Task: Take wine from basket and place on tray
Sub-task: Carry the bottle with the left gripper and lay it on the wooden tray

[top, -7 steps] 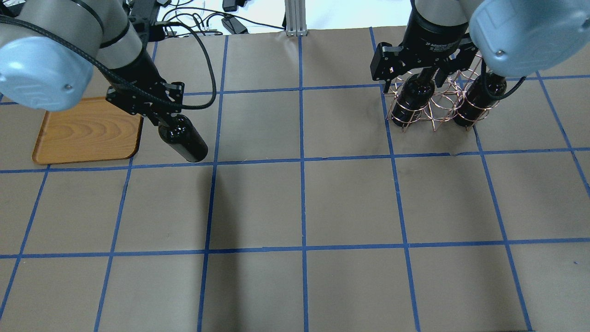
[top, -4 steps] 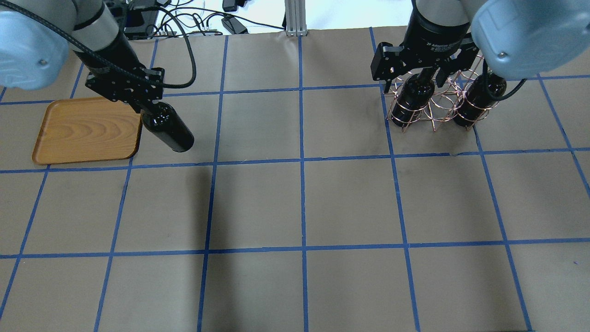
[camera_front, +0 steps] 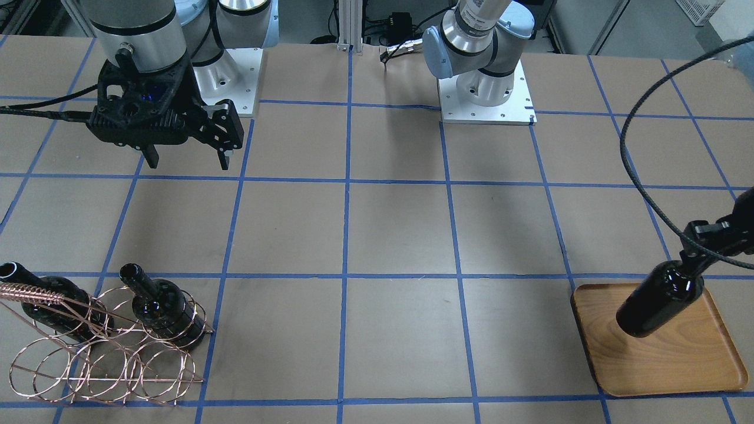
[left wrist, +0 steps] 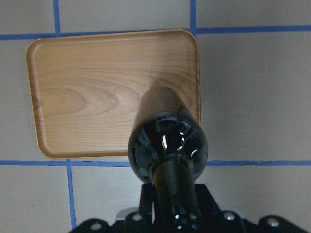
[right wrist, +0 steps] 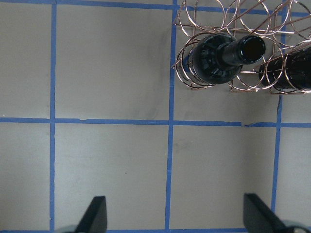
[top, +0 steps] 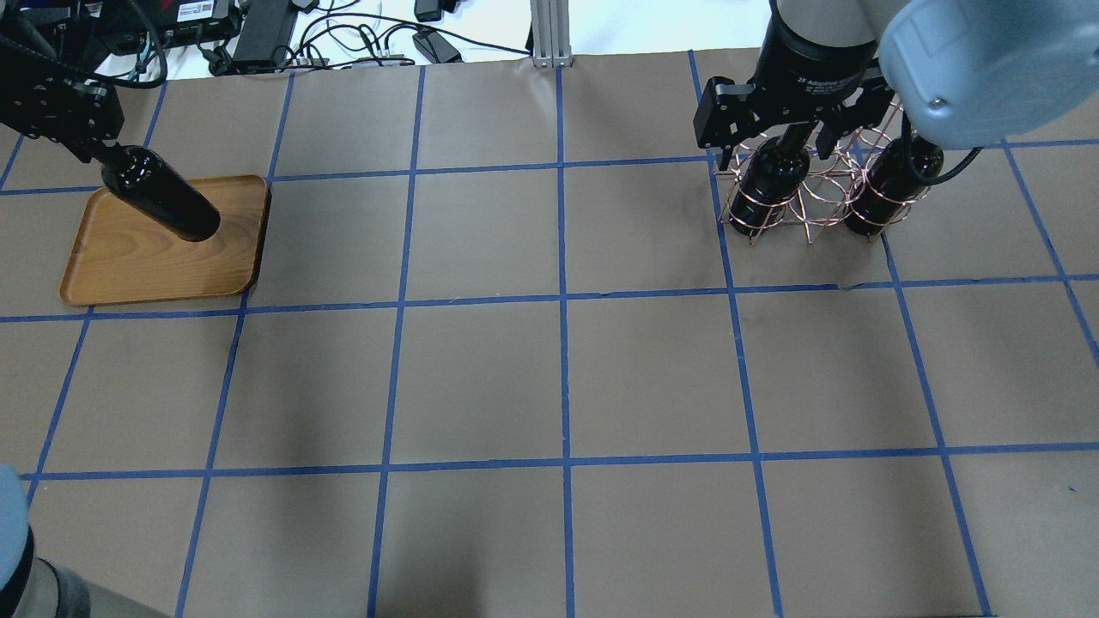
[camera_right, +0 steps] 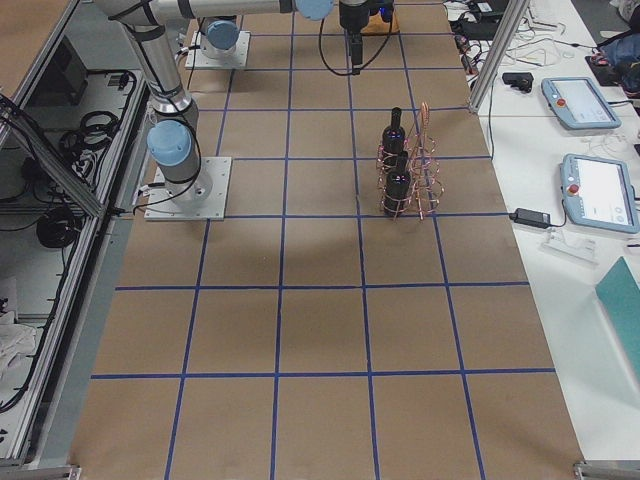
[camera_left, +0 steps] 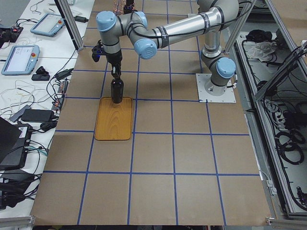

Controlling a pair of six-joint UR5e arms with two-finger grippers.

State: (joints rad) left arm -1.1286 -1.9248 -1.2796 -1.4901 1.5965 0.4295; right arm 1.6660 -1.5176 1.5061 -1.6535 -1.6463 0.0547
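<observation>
My left gripper (top: 96, 148) is shut on the neck of a near-black wine bottle (top: 165, 208), which hangs upright over the tan wooden tray (top: 129, 266). In the left wrist view the bottle (left wrist: 167, 145) is over the tray's (left wrist: 87, 92) near right corner. I cannot tell whether it touches. My right gripper (top: 771, 150) is open and empty, above the copper wire basket (top: 811, 202). Two more bottles stand in the basket (camera_front: 106, 359), one (camera_front: 159, 306) in a corner loop, the other (camera_front: 47, 300) beside it.
The table is brown paper with a blue tape grid (top: 562, 296). Cables and devices (top: 343, 34) lie beyond the far edge. An aluminium post (top: 549, 30) stands at the back centre. The arm bases (camera_front: 486, 94) are bolted to the table's robot side.
My left arm has carried the bottle left, from beside the tray's right edge to over the tray. The right gripper and the basket have not moved.
</observation>
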